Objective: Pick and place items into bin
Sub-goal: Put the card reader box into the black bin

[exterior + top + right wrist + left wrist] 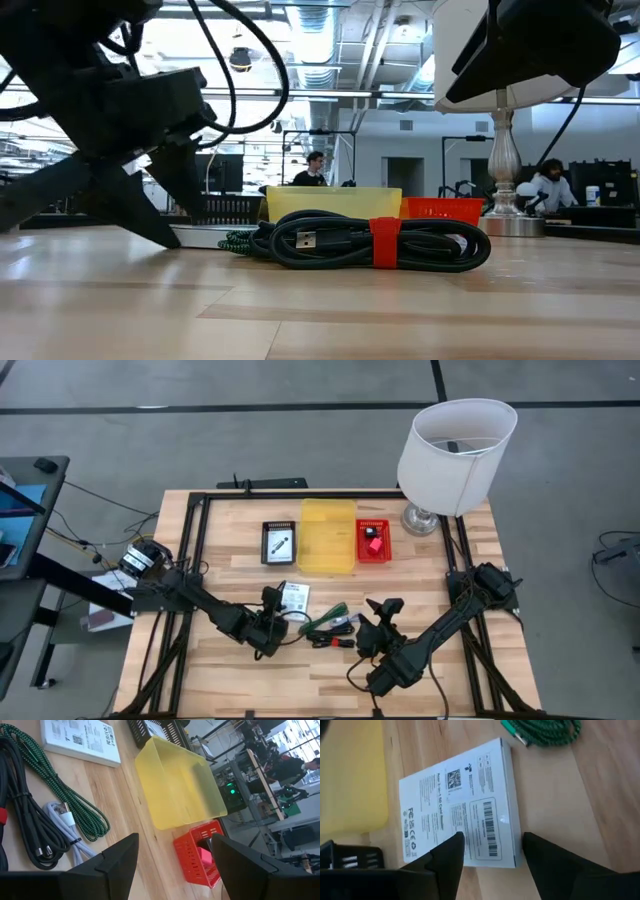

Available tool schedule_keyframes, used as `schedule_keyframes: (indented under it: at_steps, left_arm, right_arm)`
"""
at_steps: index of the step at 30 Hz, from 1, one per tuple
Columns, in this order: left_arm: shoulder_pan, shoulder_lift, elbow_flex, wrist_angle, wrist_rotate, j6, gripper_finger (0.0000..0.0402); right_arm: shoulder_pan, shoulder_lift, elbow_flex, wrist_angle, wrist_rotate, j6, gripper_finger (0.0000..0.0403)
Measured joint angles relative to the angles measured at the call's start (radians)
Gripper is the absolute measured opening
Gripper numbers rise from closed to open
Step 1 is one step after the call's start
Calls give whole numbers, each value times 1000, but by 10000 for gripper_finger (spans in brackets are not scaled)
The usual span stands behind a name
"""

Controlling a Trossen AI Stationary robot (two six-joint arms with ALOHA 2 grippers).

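The flat white cardboard pack with printed labels and barcode [462,810] lay face-up on the pale wooden tabletop [250,680], its long axis running crosswise in front of my left tool [492,850], whose two dark fingers stood parted on either side of its near short end without pinching it. I judged this arm far the nearer: the pack sat directly ahead of it, while my right tool [172,852], also spread wide and holding nothing, hovered beyond the bundle of green braided, black and white cables [330,628]. Just past the pack's far end stood the translucent yellow plastic bin [327,536], flanked by a black mesh tray [279,543] and a small red perforated basket [373,541].
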Motion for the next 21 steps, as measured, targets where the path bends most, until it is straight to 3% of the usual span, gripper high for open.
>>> schedule_keyframes:
  at_steps: [3, 6, 12, 21]
  left_arm:
    - [16, 57, 7, 69, 5, 15, 196]
    - [22, 102, 8, 143, -13, 13, 166]
    - [24, 138, 6, 240, -6, 11, 24]
    - [-6, 152, 6, 263, -53, -71, 3]
  right_arm:
    - [0, 0, 0, 2, 0, -1, 244]
    - [0, 0, 0, 10, 0, -13, 244]
    - [0, 0, 0, 24, 0, -26, 244]
    - [0, 0, 0, 29, 0, -29, 244]
